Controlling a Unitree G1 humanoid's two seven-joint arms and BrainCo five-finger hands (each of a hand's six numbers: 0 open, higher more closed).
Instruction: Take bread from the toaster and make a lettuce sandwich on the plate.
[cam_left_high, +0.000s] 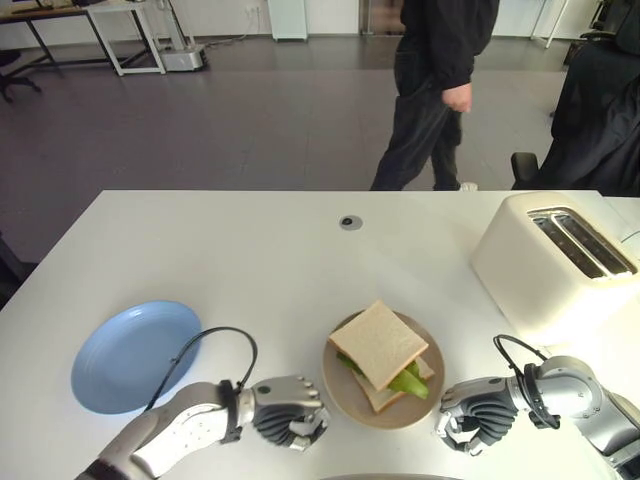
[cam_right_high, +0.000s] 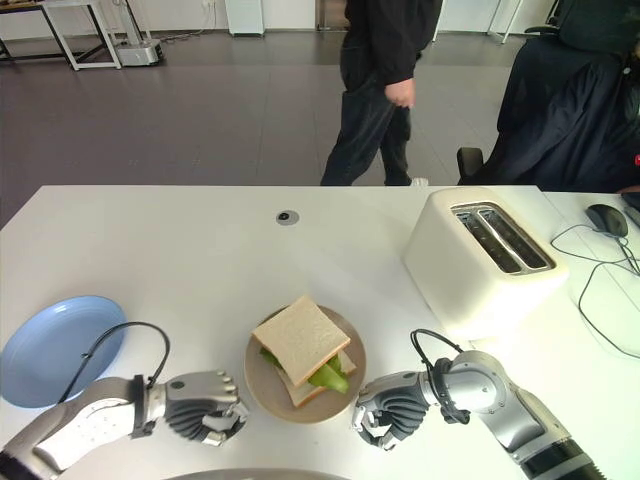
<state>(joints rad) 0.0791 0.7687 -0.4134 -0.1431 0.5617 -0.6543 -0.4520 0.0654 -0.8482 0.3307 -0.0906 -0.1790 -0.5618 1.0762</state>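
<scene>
A sandwich (cam_left_high: 385, 355) of two white bread slices with green lettuce between them lies on a tan plate (cam_left_high: 345, 385) near the table's front edge. The white toaster (cam_left_high: 560, 262) stands at the right, its two slots dark with no bread showing in them. My left hand (cam_left_high: 288, 410) is moving over the table just left of the plate, fingers curled, holding nothing. Just right of the plate my right hand (cam_left_high: 477, 412) is moving with its fingers curled as well and nothing in them.
A bare blue plate (cam_left_high: 135, 355) lies at the front left. A small round grommet (cam_left_high: 350, 222) is set in the white table's far middle. A computer mouse (cam_right_high: 604, 218) and cables lie right of the toaster.
</scene>
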